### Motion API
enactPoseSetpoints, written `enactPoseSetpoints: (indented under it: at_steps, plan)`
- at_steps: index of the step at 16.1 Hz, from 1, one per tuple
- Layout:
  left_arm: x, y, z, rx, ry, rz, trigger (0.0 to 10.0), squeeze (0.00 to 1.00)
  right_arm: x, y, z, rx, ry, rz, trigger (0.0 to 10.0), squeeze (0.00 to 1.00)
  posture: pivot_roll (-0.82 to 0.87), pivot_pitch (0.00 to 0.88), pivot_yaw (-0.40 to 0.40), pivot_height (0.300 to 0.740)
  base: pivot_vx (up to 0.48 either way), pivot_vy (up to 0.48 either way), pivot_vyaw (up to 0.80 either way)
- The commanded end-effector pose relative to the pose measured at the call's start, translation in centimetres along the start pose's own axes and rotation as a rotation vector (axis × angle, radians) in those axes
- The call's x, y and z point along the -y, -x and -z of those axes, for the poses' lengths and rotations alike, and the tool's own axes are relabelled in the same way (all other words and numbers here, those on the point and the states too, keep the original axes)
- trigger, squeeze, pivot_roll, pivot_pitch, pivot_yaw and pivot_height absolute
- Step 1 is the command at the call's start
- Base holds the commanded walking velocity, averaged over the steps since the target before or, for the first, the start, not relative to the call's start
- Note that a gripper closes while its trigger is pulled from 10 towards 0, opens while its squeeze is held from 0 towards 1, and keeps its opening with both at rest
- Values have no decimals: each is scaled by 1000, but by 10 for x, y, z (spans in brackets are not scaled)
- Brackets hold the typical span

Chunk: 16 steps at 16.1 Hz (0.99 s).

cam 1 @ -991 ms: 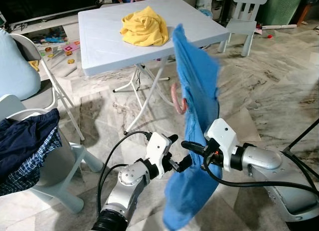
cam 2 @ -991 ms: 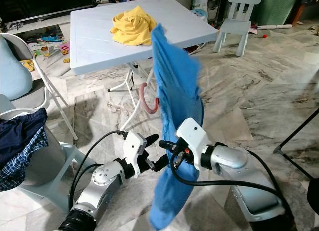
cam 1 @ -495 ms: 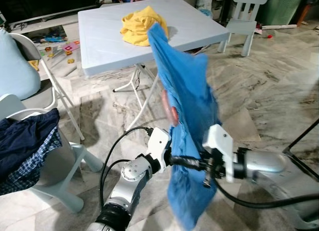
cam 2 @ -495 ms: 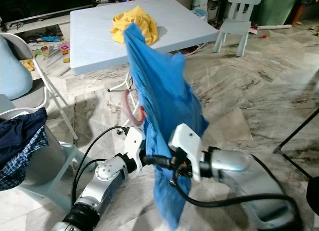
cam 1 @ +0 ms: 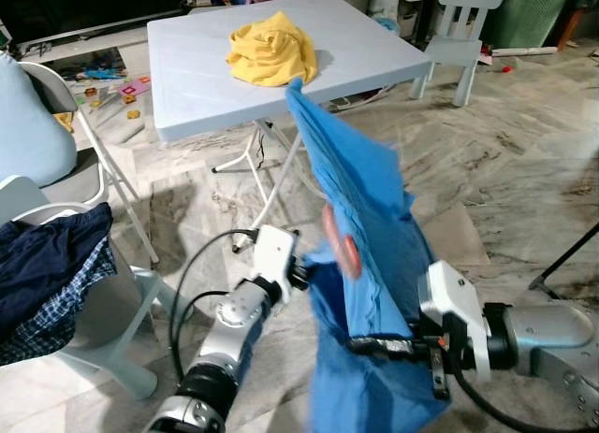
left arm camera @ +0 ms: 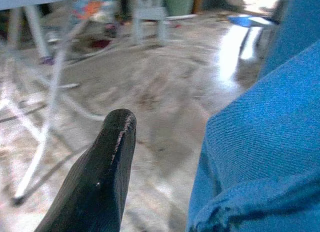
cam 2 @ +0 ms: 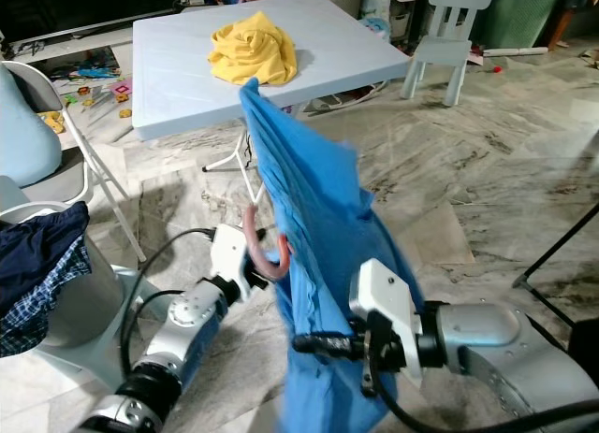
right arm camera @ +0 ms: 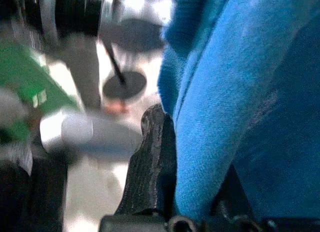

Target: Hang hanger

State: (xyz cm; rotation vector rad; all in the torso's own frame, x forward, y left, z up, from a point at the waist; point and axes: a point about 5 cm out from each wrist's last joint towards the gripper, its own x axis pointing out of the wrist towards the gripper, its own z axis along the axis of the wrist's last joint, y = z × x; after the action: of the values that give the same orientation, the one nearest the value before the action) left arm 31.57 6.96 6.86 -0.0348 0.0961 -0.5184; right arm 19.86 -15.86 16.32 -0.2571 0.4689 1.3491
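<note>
No writing or brand can be read anywhere. A blue shirt (cam 2: 323, 255) hangs in the air between the 2 arms, its long axis running from a raised tip at 11 o'clock down to a bunched hem at 5 o'clock. The pink hanger (cam 2: 265, 256) sits inside it; only its curved hook pokes out beside the cloth, and the rest is covered.

The right gripper (cam 2: 314, 343) has its jaws closed on the shirt's lower part, with cloth pinched against 1 black finger (right arm camera: 152, 162) in the blurred right wrist view. The left gripper (cam 1: 304, 269) reaches into the shirt's edge at 9 o'clock; 1 black fingertip is in open air beside the fabric, but the other is out of sight, so I cannot tell how its jaws stand.

Behind, at 12 o'clock, a table (cam 1: 197, 87) carries a yellow garment (cam 1: 271, 50). A chair (cam 1: 56, 293) at 9 o'clock holds dark clothes (cam 1: 47, 274), cut off by the frame.
</note>
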Motion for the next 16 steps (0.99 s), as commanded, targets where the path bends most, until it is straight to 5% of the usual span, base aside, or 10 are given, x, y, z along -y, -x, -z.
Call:
enactPoseSetpoints:
  at_steps: [1, 5, 12, 16]
  plan:
    - [-14, 1, -2, 2, -11, -65, 0, 0, -4, -2, 7, -63, 36, -18, 10000, 0, -162, 77, 57, 740, 0, 0, 0]
    - [-33, 1, -12, 38, -15, -155, 0, 0, 8, 4, 43, -249, 44, 86, 10000, 0, -158, 77, 56, 740, 0, 0, 0]
    - [-26, -3, -20, 83, 5, -141, 0, 0, 44, 22, 95, -594, 202, 342, 10000, 0, -146, 78, 53, 740, 0, 0, 0]
    - [-34, -3, -24, 86, 2, -159, 0, 0, 45, 42, 116, -726, 252, 336, 10000, 0, -146, 78, 52, 740, 0, 0, 0]
